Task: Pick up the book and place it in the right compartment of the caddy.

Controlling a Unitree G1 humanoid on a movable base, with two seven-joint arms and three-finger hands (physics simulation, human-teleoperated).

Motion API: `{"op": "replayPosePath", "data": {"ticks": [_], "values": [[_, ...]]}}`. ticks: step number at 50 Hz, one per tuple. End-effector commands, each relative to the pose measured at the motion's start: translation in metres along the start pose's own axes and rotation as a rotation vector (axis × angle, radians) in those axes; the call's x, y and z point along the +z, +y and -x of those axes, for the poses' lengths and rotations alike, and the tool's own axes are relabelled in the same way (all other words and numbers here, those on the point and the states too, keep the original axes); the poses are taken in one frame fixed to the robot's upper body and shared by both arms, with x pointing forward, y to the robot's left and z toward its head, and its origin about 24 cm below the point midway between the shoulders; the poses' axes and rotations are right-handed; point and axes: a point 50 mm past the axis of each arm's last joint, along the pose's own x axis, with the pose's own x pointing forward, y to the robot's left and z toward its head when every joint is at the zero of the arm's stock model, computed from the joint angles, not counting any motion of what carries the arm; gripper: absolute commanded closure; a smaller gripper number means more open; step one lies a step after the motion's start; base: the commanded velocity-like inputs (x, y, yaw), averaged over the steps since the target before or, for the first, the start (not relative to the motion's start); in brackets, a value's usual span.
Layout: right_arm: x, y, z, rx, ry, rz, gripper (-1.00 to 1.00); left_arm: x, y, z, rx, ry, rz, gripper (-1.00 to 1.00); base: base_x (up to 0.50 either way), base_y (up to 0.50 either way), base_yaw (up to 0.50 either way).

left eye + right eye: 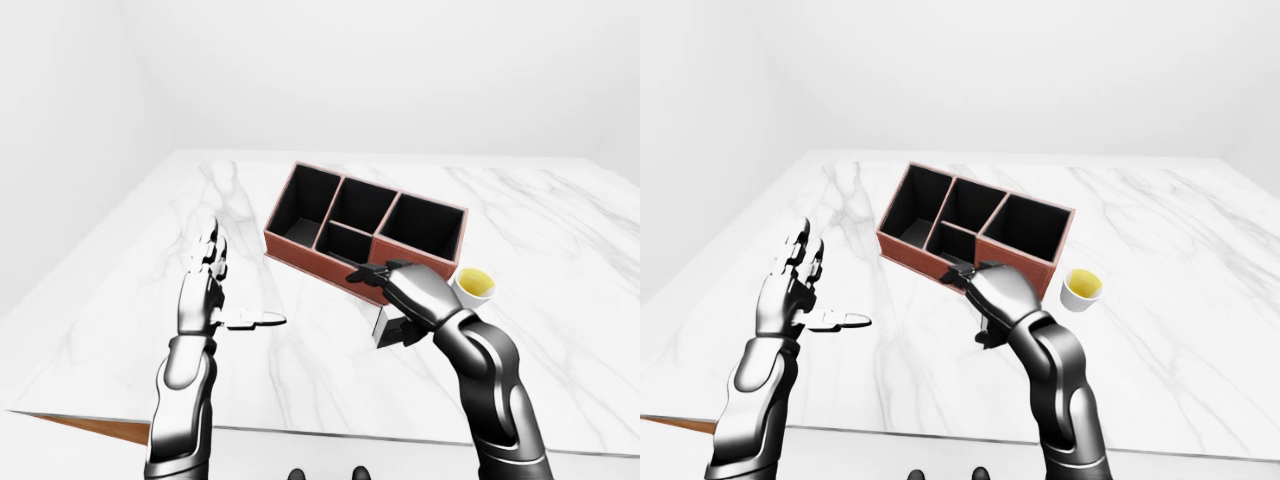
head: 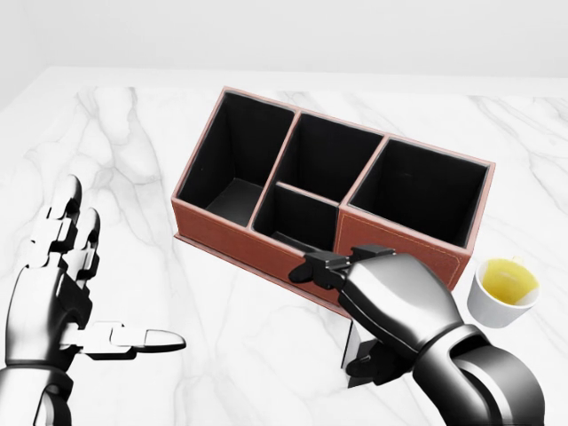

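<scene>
The book (image 2: 350,343) shows only as a thin white edge with a dark cover, standing on the marble just below the caddy's near wall in the head view. My right hand (image 2: 342,319) covers most of it, with the lower fingers curled round it and one finger stretched left along the caddy wall. The brown leather caddy (image 2: 226,238) has black compartments; its right compartment (image 2: 426,191) holds nothing. My left hand (image 2: 124,266) stands open at the left, palm turned inward, well away from the caddy.
A white cup of yellow liquid (image 2: 506,288) stands right of my right hand, close to the caddy's right corner. The marble table's near edge (image 1: 300,433) runs along the bottom of the left-eye view.
</scene>
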Motion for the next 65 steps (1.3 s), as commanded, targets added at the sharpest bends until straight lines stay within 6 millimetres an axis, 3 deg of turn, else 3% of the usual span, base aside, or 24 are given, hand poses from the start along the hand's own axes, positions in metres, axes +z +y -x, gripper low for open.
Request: {"op": "replayPosePath", "data": {"ticks": [1, 18, 39, 51, 53, 65], "values": [[-0.007, 0.006, -0.007, 0.042, 0.029, 0.009, -0.31, -0.002, 0.003, 0.002, 0.006, 0.007, 0.006, -1.0, 0.0, 0.0, 0.0], [-0.018, 0.013, -0.019, 0.101, 0.075, 0.035, -0.32, -0.005, 0.006, 0.002, 0.017, 0.021, 0.015, -1.0, 0.0, 0.0, 0.0], [-0.026, 0.022, -0.021, 0.148, 0.114, 0.041, -0.31, -0.01, 0.008, 0.001, 0.025, 0.03, 0.02, -1.0, 0.0, 0.0, 0.0], [-0.03, 0.021, -0.023, 0.153, 0.127, 0.051, -0.17, -0.012, 0.009, 0.001, 0.027, 0.034, 0.023, -1.0, 0.0, 0.0, 0.0], [-0.03, 0.022, -0.023, 0.154, 0.13, 0.053, -0.06, -0.012, 0.009, 0.001, 0.026, 0.033, 0.024, -1.0, 0.0, 0.0, 0.0], [-0.029, 0.024, -0.023, 0.16, 0.13, 0.053, -0.07, -0.014, 0.009, 0.002, 0.023, 0.035, 0.027, -1.0, 0.0, 0.0, 0.0]]}}
